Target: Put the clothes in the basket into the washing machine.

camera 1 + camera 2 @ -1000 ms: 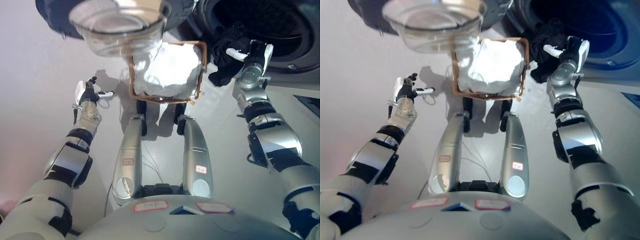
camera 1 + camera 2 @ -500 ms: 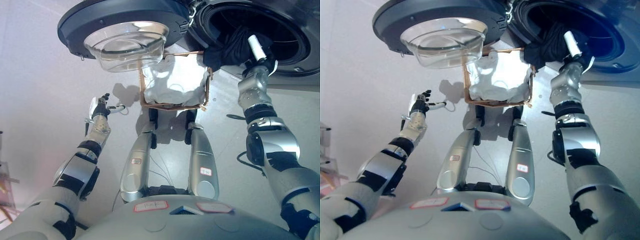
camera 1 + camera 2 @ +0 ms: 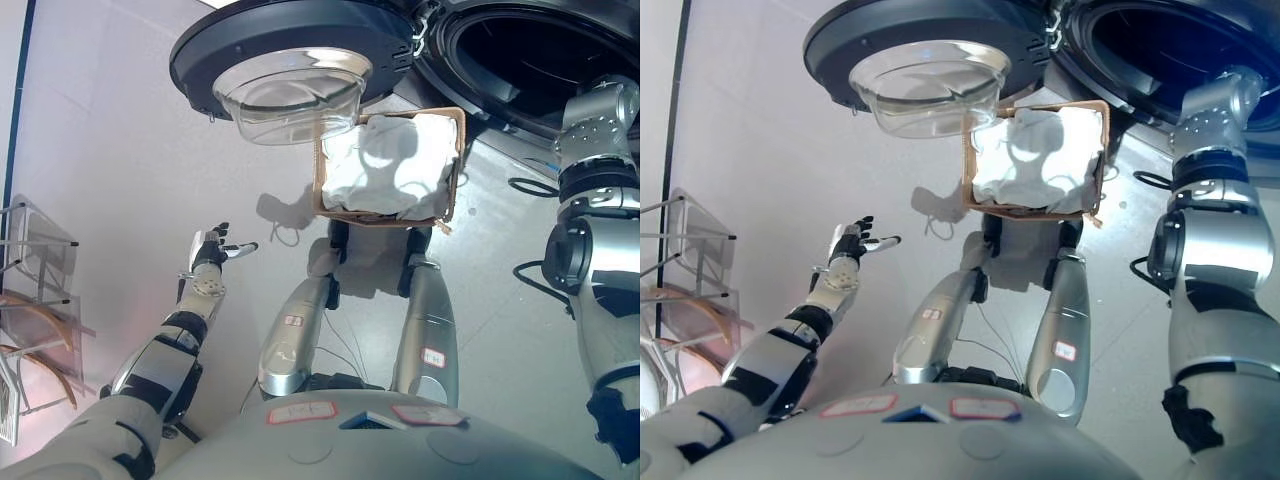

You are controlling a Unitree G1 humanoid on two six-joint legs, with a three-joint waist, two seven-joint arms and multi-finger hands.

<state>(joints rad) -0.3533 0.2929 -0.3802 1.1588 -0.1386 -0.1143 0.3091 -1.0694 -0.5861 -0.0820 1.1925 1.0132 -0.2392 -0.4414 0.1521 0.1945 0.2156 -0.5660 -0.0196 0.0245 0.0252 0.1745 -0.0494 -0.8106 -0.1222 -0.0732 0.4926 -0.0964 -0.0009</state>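
Loading is only partly complete, judging by the contents visible. At far left, chairs are standing on the floor, clear of the work. The left hand (image 3: 848,243) is hovering over bare floor, well apart from everything, with its fingers spread loosely and holding nothing. Moving right, the washing machine door (image 3: 290,60) is hanging fully open above the basket (image 3: 455,190). The basket is sitting just in front of the machine, and white clothes (image 3: 385,170) are filling most of it, so these are remaining to be transferred. Further right, the drum opening (image 3: 540,50) is appearing dark; whether any garment is lying inside cannot be confirmed. The right arm (image 3: 1215,130) is reaching up into the opening, and the right hand is hidden there, so its finger state cannot be told.
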